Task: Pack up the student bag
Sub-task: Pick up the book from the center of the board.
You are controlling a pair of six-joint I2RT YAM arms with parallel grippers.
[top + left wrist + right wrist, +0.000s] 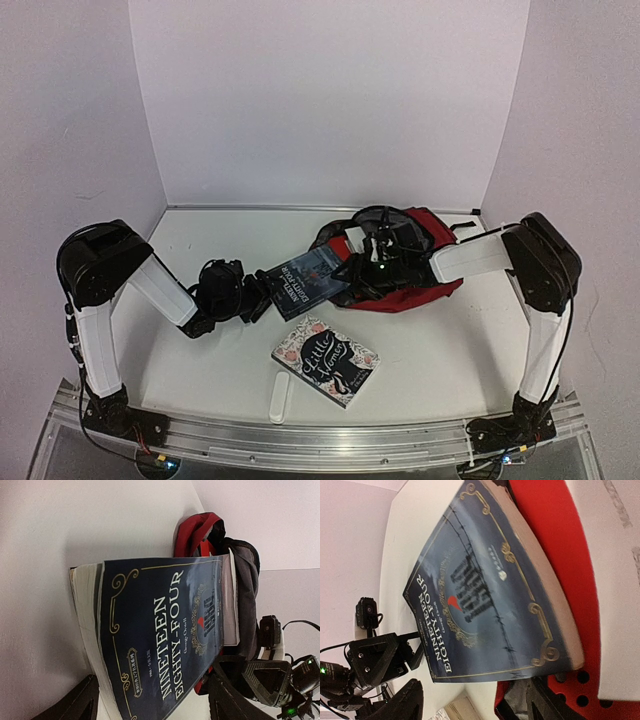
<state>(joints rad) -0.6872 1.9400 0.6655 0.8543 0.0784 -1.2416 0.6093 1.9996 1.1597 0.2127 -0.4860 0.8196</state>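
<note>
The backpack (428,262) lay on the bench (450,350) toward the far right corner, slumped on its side, dark red outside with grey lining and black straps. Its mouth was open and faced the left edge of the bench.

1 book, the dark blue "Nineteen Eighty-Four" (305,278), was poised at that mouth. The left pincer (258,297) stood open at the end nearest the left edge, its fingers spread and not pinching the book. The book's other end lay over the red fabric and against the grey lining at the opening. How far it reached inside could not be told. Another book, a pale one, could be made out within the backpack beside it, though the blue book and the pincers covered most of the opening.

The right pincer (372,258) hung over the mouth of the backpack, just beside the blue book's inner end. Its fingers stood spread, with the black zipper edge of the backpack close by 1 of them and nothing filling the gap between the 2.

A 3rd book, "Little Women" (327,361), lay flat and cover up near the middle of the near edge, well apart from the backpack. Just beside it, nearer that edge, lay a slim white object (280,398), too small to identify.
</note>
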